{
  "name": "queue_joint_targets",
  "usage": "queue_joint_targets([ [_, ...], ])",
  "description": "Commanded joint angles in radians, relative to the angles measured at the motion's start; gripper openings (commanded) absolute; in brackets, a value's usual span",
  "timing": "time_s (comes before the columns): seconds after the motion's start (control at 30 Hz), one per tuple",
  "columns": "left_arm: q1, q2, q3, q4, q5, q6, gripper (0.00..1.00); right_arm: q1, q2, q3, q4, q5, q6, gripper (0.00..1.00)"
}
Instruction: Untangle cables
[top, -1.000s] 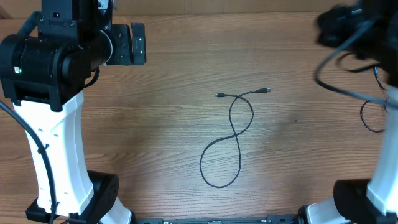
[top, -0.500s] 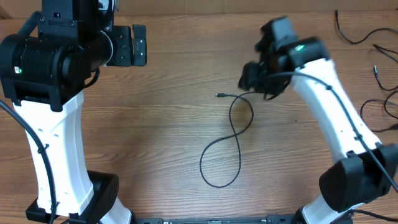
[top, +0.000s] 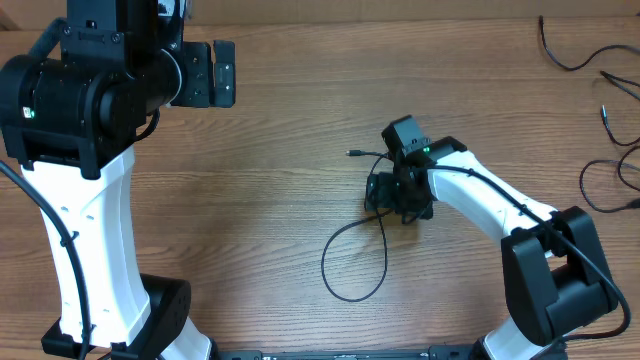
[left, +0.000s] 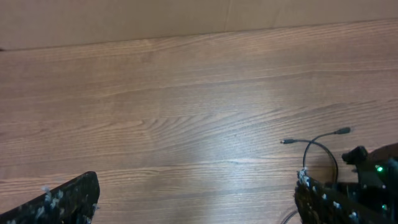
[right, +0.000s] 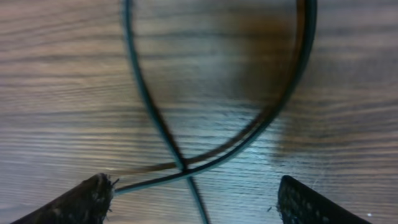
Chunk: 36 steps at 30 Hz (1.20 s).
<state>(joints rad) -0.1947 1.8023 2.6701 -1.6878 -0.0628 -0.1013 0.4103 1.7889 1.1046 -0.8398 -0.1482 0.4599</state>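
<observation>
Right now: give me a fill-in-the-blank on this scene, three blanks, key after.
The right claw hovers over the spot where the thin black cable ___ itself.
Its jaws stand ___, gripping nothing.
More loose black cables lie at the edge of the brown wooden table on the ___ arm's side.
Missing: crosses; open; right.

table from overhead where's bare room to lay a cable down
Bare wood between the left arm and the looped cable, and along the far edge. Crowded: centre, where the right gripper covers the loop's crossing, and the right edge's loose cables.
</observation>
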Motion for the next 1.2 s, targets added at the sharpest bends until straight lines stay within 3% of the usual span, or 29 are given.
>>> queue_joint_targets([
  [0.0, -0.004, -0.009, 0.002, -0.002, 0.008, 0.012, 1.00, 0.002, -0.023, -0.043, 0.024, 0.016, 0.012, 0.85],
  [0.6, -0.004, -0.009, 0.002, -0.002, 0.008, 0.013, 1.00, 0.048, 0.125, -0.059, 0.128, 0.017, 0.072, 0.84],
  [0.63, -0.004, -0.009, 0.002, -0.002, 0.008, 0.020, 1.00, 0.052, 0.138, -0.059, 0.133, 0.016, 0.071, 0.68],
  [0.67, -0.004, -0.009, 0.002, -0.002, 0.008, 0.020, 1.00, 0.055, 0.149, -0.059, 0.137, 0.017, 0.071, 0.30],
  [0.7, -0.004, -0.009, 0.002, -0.002, 0.008, 0.020, 1.00, 0.059, 0.157, -0.059, 0.140, 0.016, 0.072, 0.04],
  [1.17, -0.004, -0.009, 0.002, -0.002, 0.008, 0.020, 1.00, 0.074, 0.143, 0.003, 0.140, 0.044, 0.063, 0.04],
])
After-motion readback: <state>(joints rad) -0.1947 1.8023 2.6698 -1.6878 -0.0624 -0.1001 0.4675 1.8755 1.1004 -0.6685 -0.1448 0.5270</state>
